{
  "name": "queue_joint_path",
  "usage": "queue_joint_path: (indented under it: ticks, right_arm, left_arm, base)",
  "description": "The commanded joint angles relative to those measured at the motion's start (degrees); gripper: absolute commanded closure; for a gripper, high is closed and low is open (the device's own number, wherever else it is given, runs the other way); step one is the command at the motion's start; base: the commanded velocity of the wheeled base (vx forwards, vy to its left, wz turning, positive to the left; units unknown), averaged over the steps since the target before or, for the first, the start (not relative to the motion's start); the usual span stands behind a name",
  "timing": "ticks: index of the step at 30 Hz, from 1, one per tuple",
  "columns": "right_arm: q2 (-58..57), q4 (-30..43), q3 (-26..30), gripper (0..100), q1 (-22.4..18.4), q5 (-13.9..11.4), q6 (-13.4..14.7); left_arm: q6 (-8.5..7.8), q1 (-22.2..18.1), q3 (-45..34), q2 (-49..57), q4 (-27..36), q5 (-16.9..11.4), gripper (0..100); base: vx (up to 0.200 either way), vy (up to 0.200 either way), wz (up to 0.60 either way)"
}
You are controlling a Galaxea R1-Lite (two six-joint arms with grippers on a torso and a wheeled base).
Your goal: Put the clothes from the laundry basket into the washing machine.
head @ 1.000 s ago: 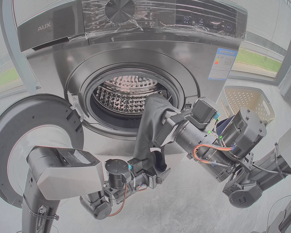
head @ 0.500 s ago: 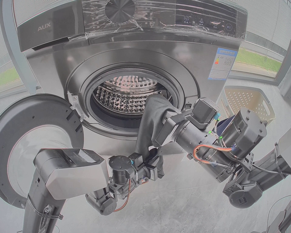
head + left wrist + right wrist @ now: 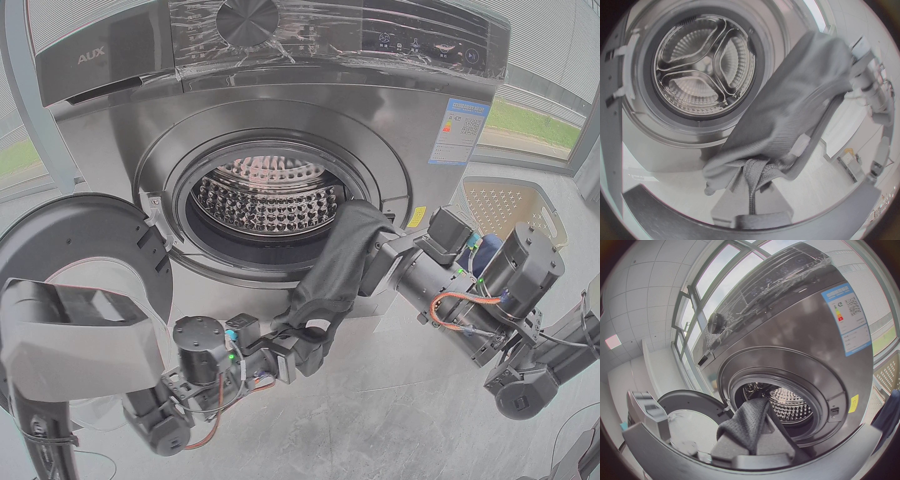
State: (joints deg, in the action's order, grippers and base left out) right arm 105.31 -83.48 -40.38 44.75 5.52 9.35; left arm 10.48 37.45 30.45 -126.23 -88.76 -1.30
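Mostly hidden are the fingertips of the right gripper (image 3: 753,454). The dark grey garment (image 3: 340,262) is draped right over them. In the right wrist view the cloth climbs the finger block and covers its tip, so the jaws seem clamped on the garment's upper end, though the grip itself is under fabric. The left gripper (image 3: 309,342) sits lower, near the floor (image 3: 375,431) in front of the washing machine (image 3: 250,119). It is closed on the bunched lower end of the garment, and in the left wrist view a twisted strand of fabric runs down between its fingers (image 3: 731,206).

The garment hangs stretched between the two grippers, outside the machine. Its upper end lies against the lower right rim of the round opening and hides that stretch of rim in the head view.

Past the cloth, the dimpled steel drum (image 3: 269,200) shows through the left and middle of the opening. The door (image 3: 81,250) stands swung open on the robot's left, its lower part cut off behind the left arm.

To the right of the machine stands the pale laundry basket (image 3: 509,206). Its near side is blocked by the right arm, and a bit of blue cloth (image 3: 490,247) peeks out beside the wrist. How much cloth lies in the basket cannot be made out.

A small yellow sticker (image 3: 417,217) sits just right of the opening, near where the right arm crosses in front. Crinkled clear film (image 3: 350,31) covers the control panel on top.
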Motion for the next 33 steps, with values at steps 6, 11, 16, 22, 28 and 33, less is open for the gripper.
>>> queue_joint_path:
  ticks: [6, 11, 16, 22, 28, 33]
  right_arm:
    - [-9.3, -0.1, 17.3, 100, -4.1, -4.3, -0.6]
    - [-11.9, -0.3, 22.1, 100, -4.8, -7.0, -0.2]
    - [-12.0, -0.4, 24.8, 100, -6.6, -9.3, 0.1]
    - [-11.4, -0.4, 23.9, 100, -8.6, -8.9, -0.6]
    - [-11.4, -0.4, 24.3, 100, -10.1, -8.1, -0.6]
    - [-11.4, -0.2, 24.6, 100, -11.4, -8.1, -0.4]
  left_arm:
    - [0.41, -0.5, -20.3, 31.8, 0.2, -4.3, 100]
    - [0.77, -6.3, -17.1, 36.1, 0.8, -8.5, 100]
    - [1.29, -11.1, -17.5, 36.6, 0.2, -11.2, 100]
    - [2.17, -12.4, -14.8, 37.1, 0.3, -10.8, 100]
    - [2.17, -13.6, -14.4, 37.4, 0.3, -10.9, 100]
    - [2.08, -13.5, -14.9, 37.3, 0.2, -11.0, 100]
  base:
    - [0.0, 0.0, 0.0]
    - [0.0, 0.0, 0.0]
    - [0.0, 0.0, 0.0]
    - [0.0, 0.0, 0.0]
    - [0.0, 0.0, 0.0]
    - [0.0, 0.0, 0.0]
